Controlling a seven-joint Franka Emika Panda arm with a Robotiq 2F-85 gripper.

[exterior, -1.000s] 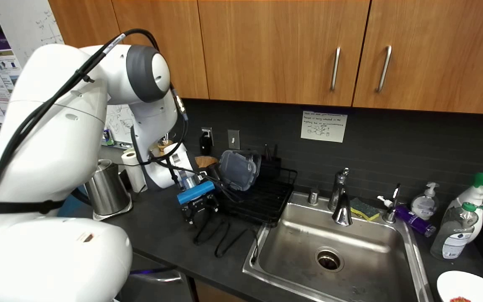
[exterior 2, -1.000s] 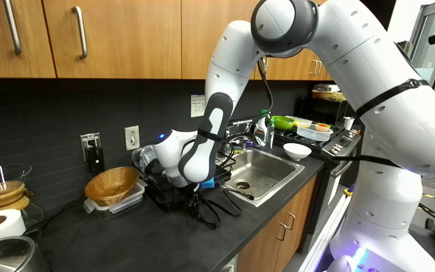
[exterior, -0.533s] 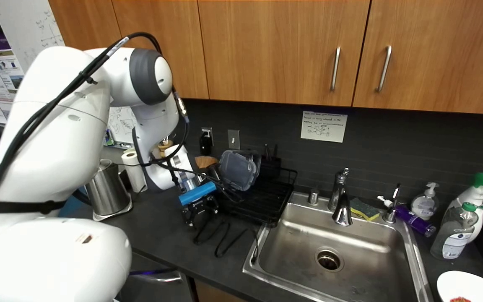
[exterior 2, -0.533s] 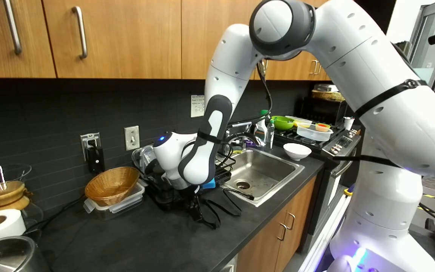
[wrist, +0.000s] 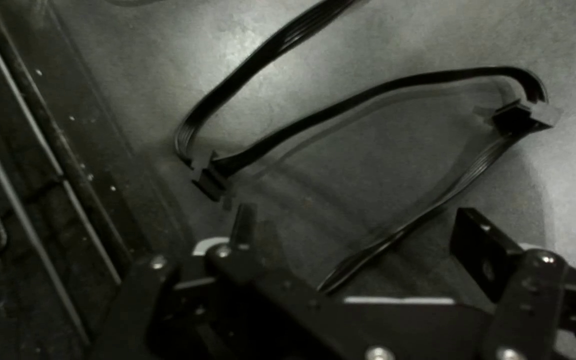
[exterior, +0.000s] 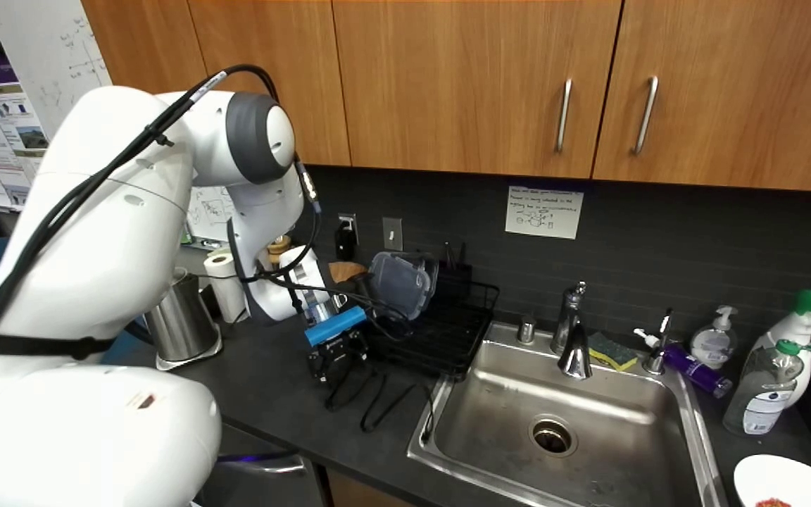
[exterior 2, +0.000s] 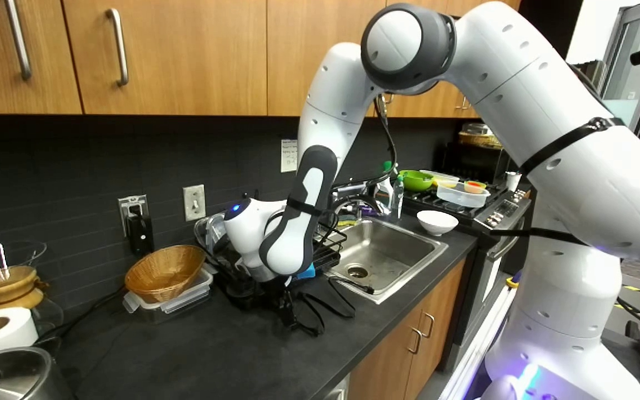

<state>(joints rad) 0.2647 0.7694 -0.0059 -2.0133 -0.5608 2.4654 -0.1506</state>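
Cable (wrist: 340,107) cropped at top, lower stretch apparently behind the tool (wrist: 360,232).

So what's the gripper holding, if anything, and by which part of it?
Nothing is held: in the wrist view the gripper stands open, its fingers apart, and the black cable isn't pinched.

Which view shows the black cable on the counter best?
The wrist view: the cable looms large, bends and ribbing clear, though the top edge crops it. Both exterior views show it small, dark against the dark counter.
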